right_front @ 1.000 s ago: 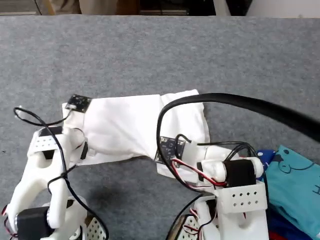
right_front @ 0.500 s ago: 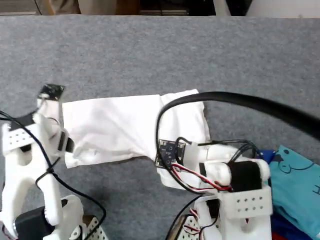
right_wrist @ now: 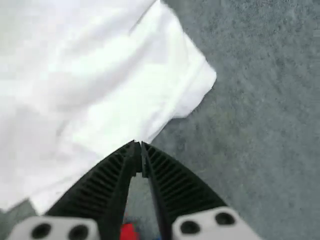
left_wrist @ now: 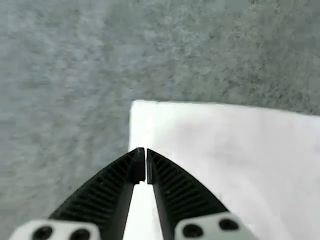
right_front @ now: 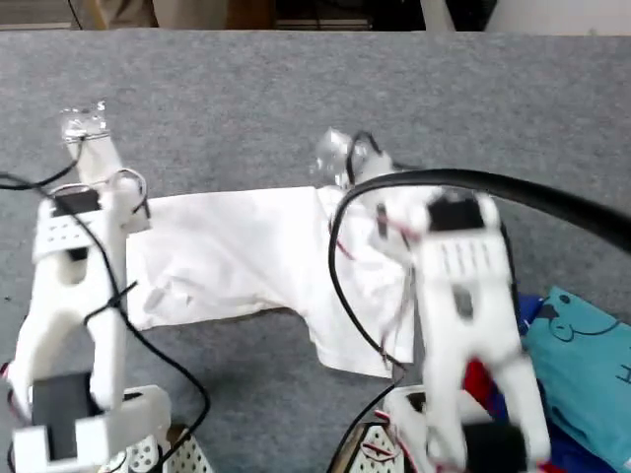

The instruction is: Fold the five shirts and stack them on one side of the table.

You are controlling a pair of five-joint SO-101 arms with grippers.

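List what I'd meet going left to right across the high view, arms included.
Left arm → white shirt → right arm → teal shirt. Both arms overlap the white shirt's edges, but their bulk sits to either side of it.

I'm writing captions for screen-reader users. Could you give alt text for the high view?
A white shirt lies spread on a grey table. The left gripper is shut by the shirt's left end, and the right gripper is shut at its far edge. A teal shirt lies at the table's right side.
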